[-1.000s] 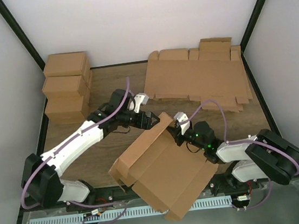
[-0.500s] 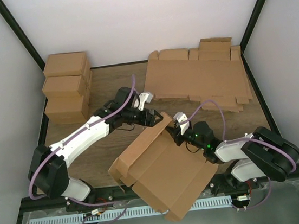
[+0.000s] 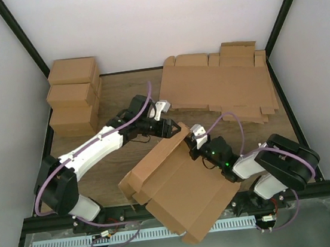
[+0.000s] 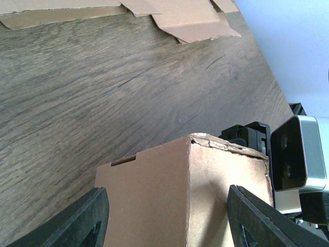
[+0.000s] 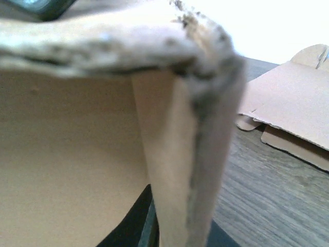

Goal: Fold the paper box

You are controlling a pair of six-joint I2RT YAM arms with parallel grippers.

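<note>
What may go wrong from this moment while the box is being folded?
1. The box hangs past the near edge of the table, and both grippers seem to hold it, at one far corner; a slip might let it drop.
2. The left gripper, jaws part shut, straddles that same corner; closing further may crush its already frayed edge or bump the right gripper.

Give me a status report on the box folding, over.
Left hand part shut on the box's top corner. Right hand shut on that raised flap. Box partly folded, nothing blocking; flat cardboard stack lies behind, apart.
</note>
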